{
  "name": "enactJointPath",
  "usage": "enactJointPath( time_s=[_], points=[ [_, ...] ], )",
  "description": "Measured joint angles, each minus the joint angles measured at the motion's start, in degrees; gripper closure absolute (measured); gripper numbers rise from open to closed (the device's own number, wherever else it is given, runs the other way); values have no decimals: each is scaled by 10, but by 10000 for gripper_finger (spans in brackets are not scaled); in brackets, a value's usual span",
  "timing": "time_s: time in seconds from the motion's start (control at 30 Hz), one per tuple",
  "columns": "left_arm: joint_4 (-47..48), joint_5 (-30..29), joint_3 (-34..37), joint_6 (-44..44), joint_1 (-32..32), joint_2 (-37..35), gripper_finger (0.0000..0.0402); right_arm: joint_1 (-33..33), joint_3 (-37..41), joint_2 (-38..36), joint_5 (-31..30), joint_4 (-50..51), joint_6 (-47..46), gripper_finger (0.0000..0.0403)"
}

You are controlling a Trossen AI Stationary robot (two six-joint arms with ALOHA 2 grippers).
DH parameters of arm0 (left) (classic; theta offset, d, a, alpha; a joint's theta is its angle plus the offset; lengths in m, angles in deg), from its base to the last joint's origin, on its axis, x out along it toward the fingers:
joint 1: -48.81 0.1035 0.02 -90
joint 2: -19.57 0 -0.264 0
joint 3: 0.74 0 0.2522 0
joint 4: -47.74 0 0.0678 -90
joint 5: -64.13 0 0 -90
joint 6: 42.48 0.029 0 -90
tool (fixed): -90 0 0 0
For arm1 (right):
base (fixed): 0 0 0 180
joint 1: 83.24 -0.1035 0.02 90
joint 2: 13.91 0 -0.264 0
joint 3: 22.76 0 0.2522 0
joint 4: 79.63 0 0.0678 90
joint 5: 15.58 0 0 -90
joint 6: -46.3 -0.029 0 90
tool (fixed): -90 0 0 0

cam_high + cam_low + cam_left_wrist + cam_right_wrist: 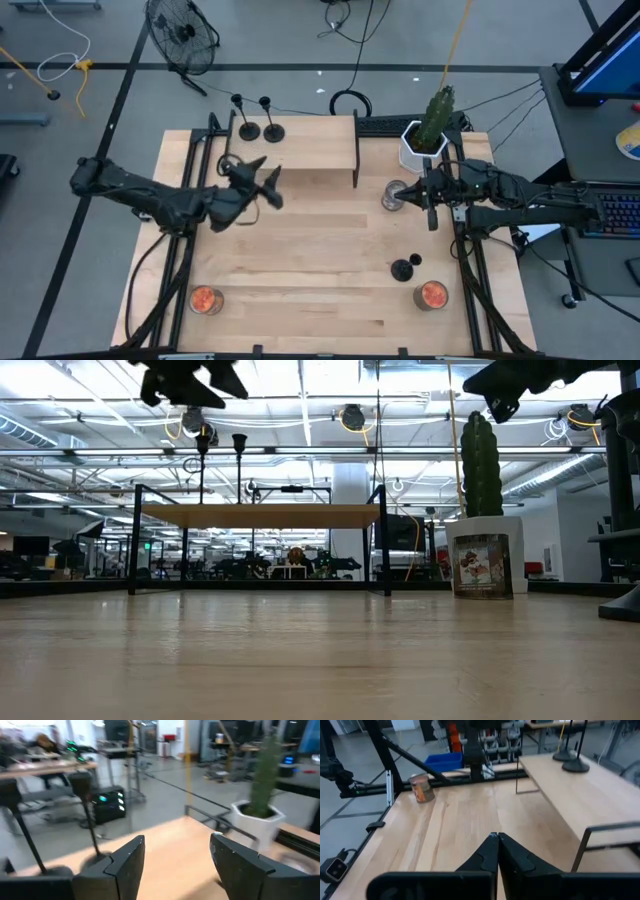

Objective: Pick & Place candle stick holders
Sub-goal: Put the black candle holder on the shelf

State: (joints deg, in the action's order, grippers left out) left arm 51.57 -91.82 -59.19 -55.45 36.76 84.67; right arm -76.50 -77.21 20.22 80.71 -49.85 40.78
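Two black candle stick holders (pixel 248 130) (pixel 273 130) stand on their disc bases at the far left of a raised wooden shelf (pixel 310 150). In the left wrist view their stems (pixel 90 827) (pixel 27 845) are close ahead. A third holder (pixel 403 268) stands on the table at the near right. My left gripper (pixel 266 183) (pixel 177 865) hovers open and level beside the shelf's near left part, with nothing between its fingers. My right gripper (pixel 425 192) (pixel 497 852) is shut and holds nothing, raised at the table's right, near the cactus.
A cactus in a white pot (pixel 425 135) stands at the far right, with a tin (pixel 393 195) beside it. Two orange-labelled cans (pixel 205 299) (pixel 432 295) sit near the front corners. The shelf's black legs (pixel 356 165) rise from the table. Bare wood lies in the table's middle.
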Motion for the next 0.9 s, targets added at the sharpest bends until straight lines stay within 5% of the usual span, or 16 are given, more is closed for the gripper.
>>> enactJointPath(
  time_s=[0.13, 0.4, 0.9],
  points=[
    [55, 18, 0, -64, -53, -24, 188, -1, 0, 0, 0, 13, -13, 403],
    [161, 59, 0, -196, -130, -28, 284, -35, 0, 0, 18, 26, -10, 403],
    [232, 145, 43, -334, -154, -29, 393, -144, 0, 7, 25, 31, 73, 403]
  ],
)
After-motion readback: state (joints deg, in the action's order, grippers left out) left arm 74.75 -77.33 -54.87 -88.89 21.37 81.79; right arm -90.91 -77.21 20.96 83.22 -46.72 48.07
